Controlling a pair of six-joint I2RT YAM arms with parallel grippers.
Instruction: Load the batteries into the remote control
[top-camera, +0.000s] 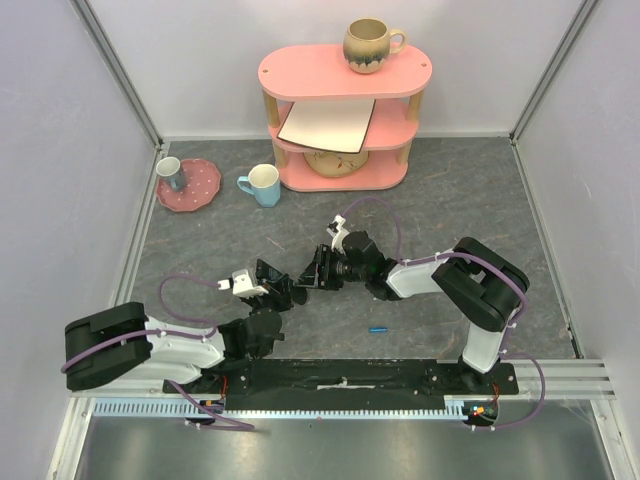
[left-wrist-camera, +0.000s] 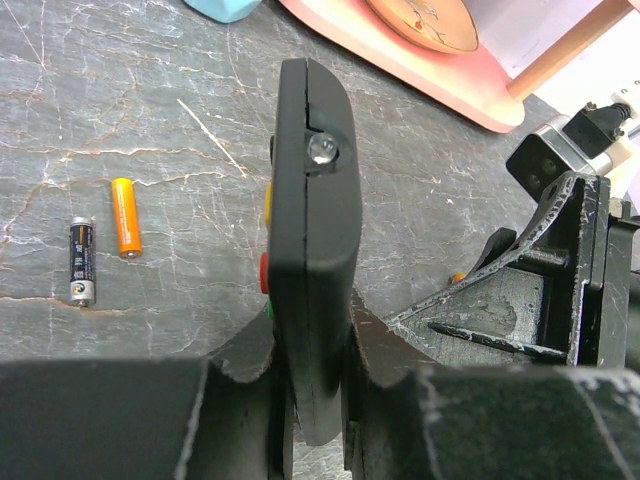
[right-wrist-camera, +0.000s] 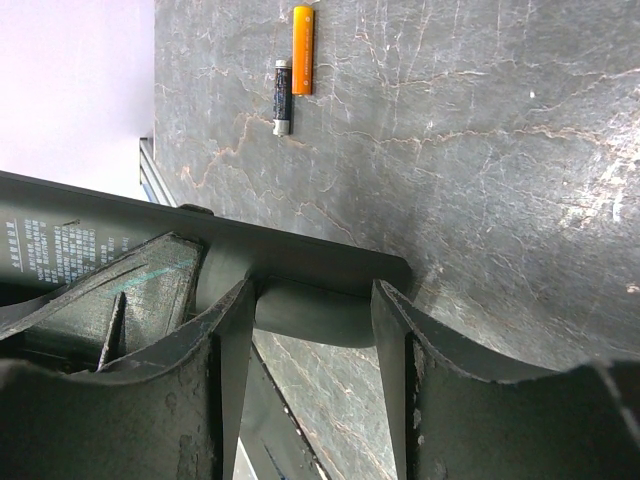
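Left gripper (left-wrist-camera: 315, 350): pressed tight on the lower end of the remote control (left-wrist-camera: 315, 220), holding it on edge above the table.
Right gripper (right-wrist-camera: 312, 300): fingers straddle the remote's other end; whether they press on it cannot be told.
Remote control: black, between the two grippers at mid-table; clear bulb at its tip, with red, yellow and green buttons on its side.
Writing: pale small print on the remote's back and on the dark battery, both too small to read.
Orange battery (left-wrist-camera: 125, 217): lying on the grey marbled table (top-camera: 450, 200), just beside the dark battery (left-wrist-camera: 82, 262), apart from the remote.
Small blue cylinder (top-camera: 378, 328): on the table near the right arm.
Containers: brown mug (top-camera: 370, 45) on top of the pink shelf (top-camera: 300, 70); bowl (top-camera: 335, 162) on its bottom tier; blue-and-cream cup (top-camera: 262, 185) beside the shelf; small cup (top-camera: 172, 172) on a pink dotted plate (top-camera: 200, 190). Their contents cannot be made out.
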